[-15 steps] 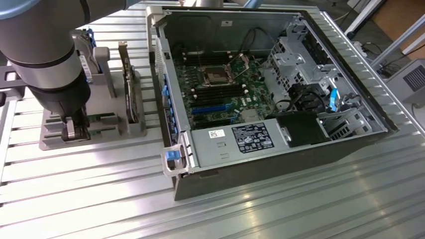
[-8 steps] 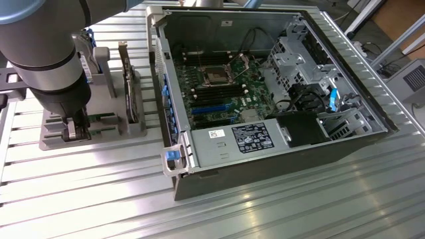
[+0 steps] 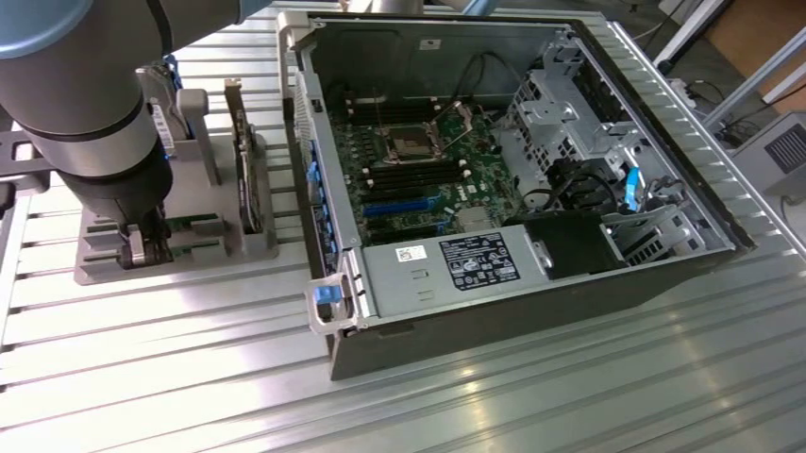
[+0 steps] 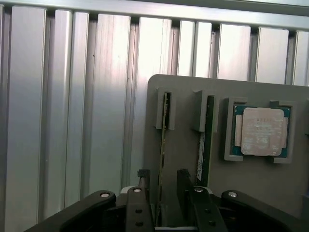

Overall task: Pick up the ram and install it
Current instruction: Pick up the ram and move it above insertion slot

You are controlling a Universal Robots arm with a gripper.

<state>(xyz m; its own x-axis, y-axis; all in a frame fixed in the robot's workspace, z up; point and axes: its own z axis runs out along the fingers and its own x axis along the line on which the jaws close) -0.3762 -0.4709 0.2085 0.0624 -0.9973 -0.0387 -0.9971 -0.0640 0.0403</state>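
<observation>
My claw (image 4: 163, 173) hangs low over the gray holder (image 4: 183, 96) that sits on the ribbed metal table (image 4: 72, 121). The fingers (image 4: 143, 193) are spread wide, one on each side of the ram (image 4: 163, 130). The ram stands on edge in the slot nearest the holder's rim, a thin green strip seen from above. It runs down between my fingers, and a gap shows on both sides, so I am not gripping it. A second board (image 4: 205, 145) stands on edge in the next slot, with a white label on its face. Beyond it the square silver CPU (image 4: 262, 131) lies flat in its own recess.

In the exterior view my claw (image 3: 142, 253) is down at the near end of the holder (image 3: 101, 274), toward the exterior view's left. The larger brown-edged card (image 3: 247, 160) stands upright in the holder, between my arm and the open computer case (image 3: 377, 349). The case lies on the table (image 3: 189, 377) with its motherboard (image 3: 416, 179) exposed and the gray power supply (image 3: 454, 269) at the near side.
</observation>
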